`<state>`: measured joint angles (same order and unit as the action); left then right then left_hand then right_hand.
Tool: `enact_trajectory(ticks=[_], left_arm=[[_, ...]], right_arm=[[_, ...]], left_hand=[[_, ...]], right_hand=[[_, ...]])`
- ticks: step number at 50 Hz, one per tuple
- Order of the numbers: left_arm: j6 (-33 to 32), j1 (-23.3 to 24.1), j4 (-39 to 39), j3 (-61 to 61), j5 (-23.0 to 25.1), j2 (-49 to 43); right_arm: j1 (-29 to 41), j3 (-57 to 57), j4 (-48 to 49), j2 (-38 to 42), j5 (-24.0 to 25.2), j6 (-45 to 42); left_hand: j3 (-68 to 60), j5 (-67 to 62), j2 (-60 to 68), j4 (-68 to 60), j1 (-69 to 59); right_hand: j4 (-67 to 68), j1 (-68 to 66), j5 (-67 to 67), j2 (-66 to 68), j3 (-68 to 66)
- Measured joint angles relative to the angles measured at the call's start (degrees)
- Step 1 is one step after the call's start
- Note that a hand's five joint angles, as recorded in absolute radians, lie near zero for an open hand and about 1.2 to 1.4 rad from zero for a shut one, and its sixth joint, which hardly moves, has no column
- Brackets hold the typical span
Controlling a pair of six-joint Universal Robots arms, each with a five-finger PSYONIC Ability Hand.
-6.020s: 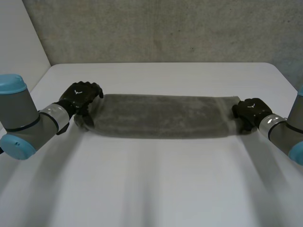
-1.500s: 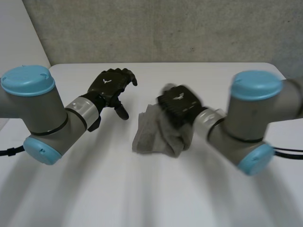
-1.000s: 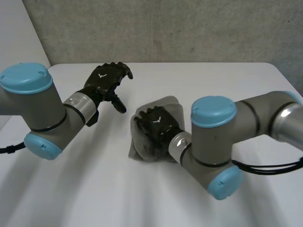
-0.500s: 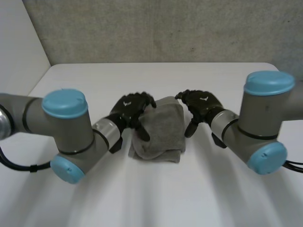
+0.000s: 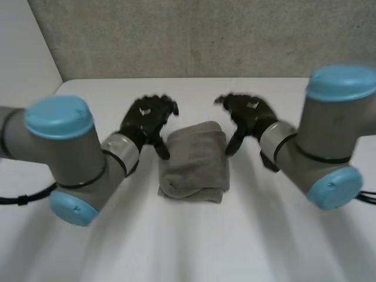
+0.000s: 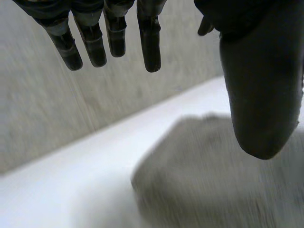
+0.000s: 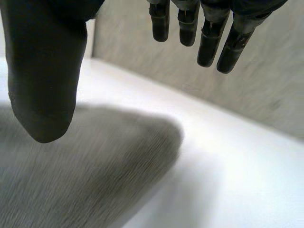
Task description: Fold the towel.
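towel (image 5: 194, 161): thick folded bundle | left hand (image 5: 148, 117) at 10 o'clock, right hand (image 5: 247, 114) at 2, both spread, empty | open table (image 5: 194, 247) toward 6

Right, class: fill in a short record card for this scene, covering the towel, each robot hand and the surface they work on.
towel: grey, folded into a compact bundle, lying mid-table
left robot hand: open, fingers straight, beside the towel, holding nothing
right robot hand: open, fingers straight, on the towel's other side, holding nothing
table: white
task state: the fold looks done
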<state>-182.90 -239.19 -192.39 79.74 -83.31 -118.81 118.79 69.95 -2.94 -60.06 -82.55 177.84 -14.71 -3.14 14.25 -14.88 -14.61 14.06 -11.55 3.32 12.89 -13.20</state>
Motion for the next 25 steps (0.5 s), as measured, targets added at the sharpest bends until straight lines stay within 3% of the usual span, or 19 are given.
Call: enact_trajectory(ticks=[11, 18, 25], left_arm=[[-0.2, -3.1, 3.1, -1.1, -4.3, 15.0], [0.2, -8.1, 9.6, -3.9, -7.0, 17.5], [3.0, -9.9, 14.6, -5.6, -7.1, 17.0]], right_arm=[[-2.2, 2.0, -0.1, -15.1, -12.4, -6.8], [-3.7, 2.4, -0.5, -15.9, -14.7, -11.2], [-4.8, 1.6, -1.3, -15.3, -14.2, -11.8]], left_hand=[[0.0, 0.1, 0.0, 0.0, 0.0], [0.0, 0.1, 0.0, 0.0, 0.0], [0.0, 0.1, 0.0, 0.0, 0.0]], right_hand=[[0.0, 0.0, 0.0, 0.0, 0.0], [0.0, 0.0, 0.0, 0.0, 0.0], [0.0, 0.0, 0.0, 0.0, 0.0]])
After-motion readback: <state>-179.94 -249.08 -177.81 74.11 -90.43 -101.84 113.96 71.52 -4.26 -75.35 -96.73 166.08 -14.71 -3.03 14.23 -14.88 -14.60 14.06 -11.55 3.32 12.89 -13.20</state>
